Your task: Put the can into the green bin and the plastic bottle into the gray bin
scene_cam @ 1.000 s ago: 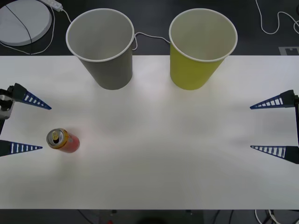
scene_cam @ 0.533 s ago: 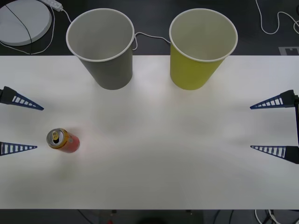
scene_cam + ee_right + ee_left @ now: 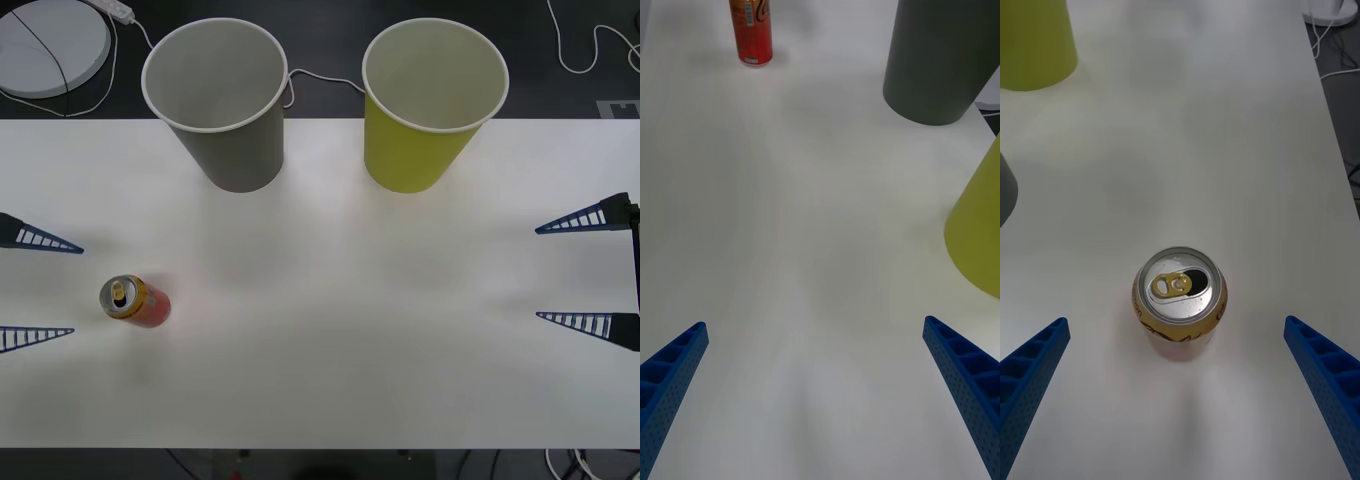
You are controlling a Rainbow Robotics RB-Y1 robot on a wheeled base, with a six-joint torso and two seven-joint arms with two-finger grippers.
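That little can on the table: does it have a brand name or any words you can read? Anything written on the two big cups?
The can: printed lettering runs down its side, too blurred to read.
The gray bin: no text.
The green bin: no text.

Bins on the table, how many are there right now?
2. The gray bin stands at the table's far edge on the robot's left; the green bin stands beside it on the right, apart. None looks hidden.
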